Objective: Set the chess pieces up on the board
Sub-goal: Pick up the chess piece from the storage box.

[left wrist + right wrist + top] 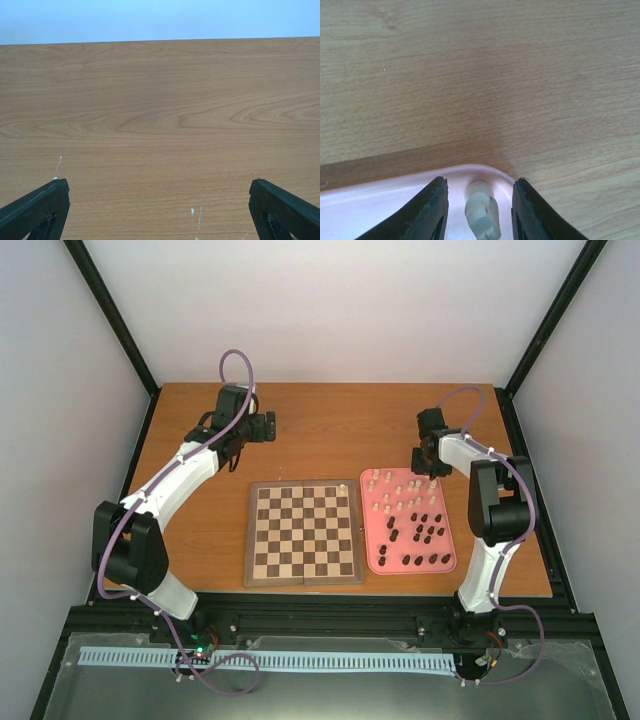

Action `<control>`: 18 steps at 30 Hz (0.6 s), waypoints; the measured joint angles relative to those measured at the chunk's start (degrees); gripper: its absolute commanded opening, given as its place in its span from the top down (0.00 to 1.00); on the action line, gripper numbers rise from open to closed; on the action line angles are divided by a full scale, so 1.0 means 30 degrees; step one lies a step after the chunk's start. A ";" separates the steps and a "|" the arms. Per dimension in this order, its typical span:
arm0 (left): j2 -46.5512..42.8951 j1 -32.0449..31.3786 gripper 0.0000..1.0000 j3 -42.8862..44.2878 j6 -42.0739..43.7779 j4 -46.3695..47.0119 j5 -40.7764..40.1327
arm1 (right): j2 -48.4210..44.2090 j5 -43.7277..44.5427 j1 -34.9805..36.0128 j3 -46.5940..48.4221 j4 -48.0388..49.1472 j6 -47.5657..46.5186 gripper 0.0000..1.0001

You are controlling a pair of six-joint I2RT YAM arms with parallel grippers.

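– Cream wood is seen between the fingers of the right gripper (pixel 480 182); is the piece held?
– No hold can be made out. The jaws are drawn in to a middling width and set astride one cream piece (pixel 481 212), with a sliver of pink showing on either side of it. The piece sits in the far right corner of the pink tray (pixel 395 187), just inside the rim.
– And the other chess pieces?
– Nearly all are kept in the tray, just right of the board (pixel 303 533): light ones (pixel 400 485) at the far end, dark ones (pixel 425 530) nearer. One light piece (pixel 343 486) is seen at the board's far right corner; the other squares appear bare.
– How is such a piece expected to handle?
– It is judged light and stiff, turned smooth, so it may slip or be tipped over if it is pinched off-centre. It is best taken squarely about the middle of its body, with the pads kept clear of the tray wall. Little force should be needed.
– And the left gripper (pixel 160 210)?
– It is spread to its widest, with nothing between its fingers, over bare table (pixel 160 100) to the far left of the board.
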 measured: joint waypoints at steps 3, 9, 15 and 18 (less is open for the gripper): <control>0.0000 0.0000 0.00 0.0000 0.0000 0.0000 0.0000 | 0.0226 -0.0131 -0.0044 0.0255 0.0036 0.0044 0.74; 0.0000 0.0000 0.00 0.0000 0.0000 0.0000 -0.0007 | 0.0299 -0.0197 -0.0058 0.0299 0.0117 -0.0029 0.80; 0.0000 0.0000 0.00 0.0000 0.0000 0.0000 0.0000 | 0.0262 -0.0284 -0.0066 0.0299 0.0109 -0.0007 0.81; 0.0000 0.0000 0.00 0.0000 0.0000 0.0000 -0.0007 | -0.0117 -0.0459 -0.0066 0.0299 -0.0029 -0.0007 0.81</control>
